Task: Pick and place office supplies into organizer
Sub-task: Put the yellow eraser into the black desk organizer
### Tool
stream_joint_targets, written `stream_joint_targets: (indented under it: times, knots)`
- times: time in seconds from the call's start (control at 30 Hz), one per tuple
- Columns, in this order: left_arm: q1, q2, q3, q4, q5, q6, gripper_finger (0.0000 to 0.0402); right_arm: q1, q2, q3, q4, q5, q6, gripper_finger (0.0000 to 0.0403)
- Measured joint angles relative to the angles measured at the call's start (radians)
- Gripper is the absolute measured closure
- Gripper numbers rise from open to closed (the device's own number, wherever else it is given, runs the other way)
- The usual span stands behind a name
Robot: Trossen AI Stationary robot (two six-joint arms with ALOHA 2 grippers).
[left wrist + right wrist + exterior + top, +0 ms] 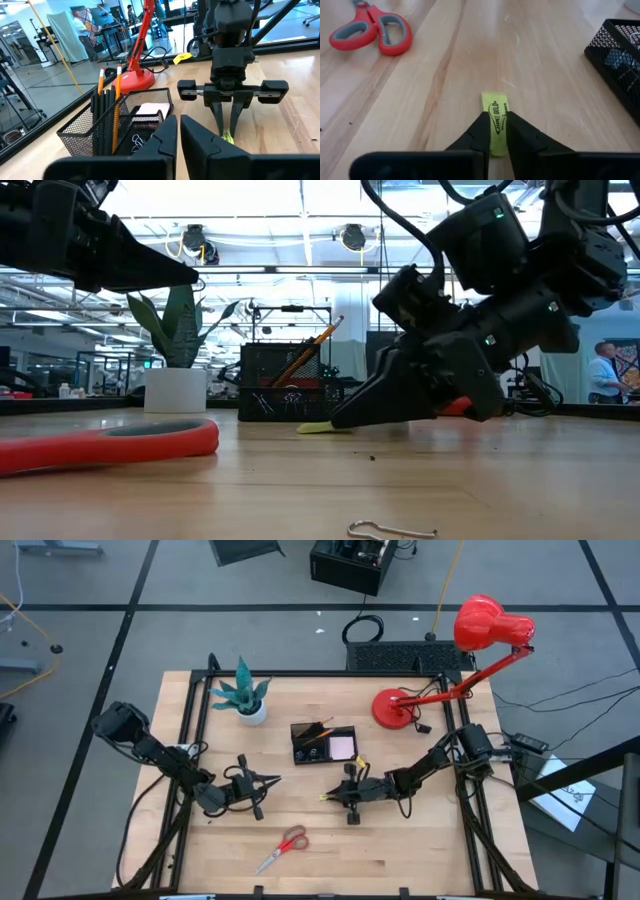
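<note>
My right gripper (pixel 494 119) is down at the table, in front of the organizer, shut on a small yellow piece (pixel 495 106) with printed lettering. The black mesh organizer (pixel 297 740) stands behind it and holds orange pencils (pixel 118 95), black pens, a pale pink pad (pixel 342 747) and binder clips. The red-handled scissors (pixel 285 844) lie flat near the near edge. My left gripper (pixel 270 780) hovers above the table left of the organizer, shut and empty, pointing at the right gripper. My right gripper pinches the yellow piece between its two fingertips (pixel 479 131) at the piece's near end (pixel 495 134). The fingers slant down from the table's right and lie along the piece. Its free end (pixel 318 427) sticks out past the fingertips, on or just over the tabletop.
A potted teal plant (pixel 246 700) stands at the far left. The red desk lamp's base (pixel 394 708) sits far right, and a black keyboard (pixel 410 657) lies beyond the far edge. A bent wire bit (pixel 390 530) lies near the low camera. Bare wood surrounds the scissors.
</note>
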Motion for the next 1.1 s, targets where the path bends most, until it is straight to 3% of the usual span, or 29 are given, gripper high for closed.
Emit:
stream_joint_targets:
  times: [0.4,0.67,0.87,1.1]
  knots:
    - [0.000,0.000,0.000,-0.003,0.000,-0.002,0.0398,-0.009,-0.053,0.010,-0.011,-0.009,-0.048,0.0346]
    - [0.000,0.000,0.001,-0.008,0.000,-0.005,0.0375,-0.022,-0.157,0.012,-0.040,-0.005,-0.129,0.0354]
    - [0.000,0.000,0.001,-0.007,0.000,-0.005,0.0365,-0.098,-0.227,0.016,-0.067,-0.002,-0.138,0.0355]
    - [0.000,0.000,0.001,-0.007,0.000,-0.005,0.0364,-0.203,-0.234,0.086,-0.255,-0.002,-0.174,0.0355]
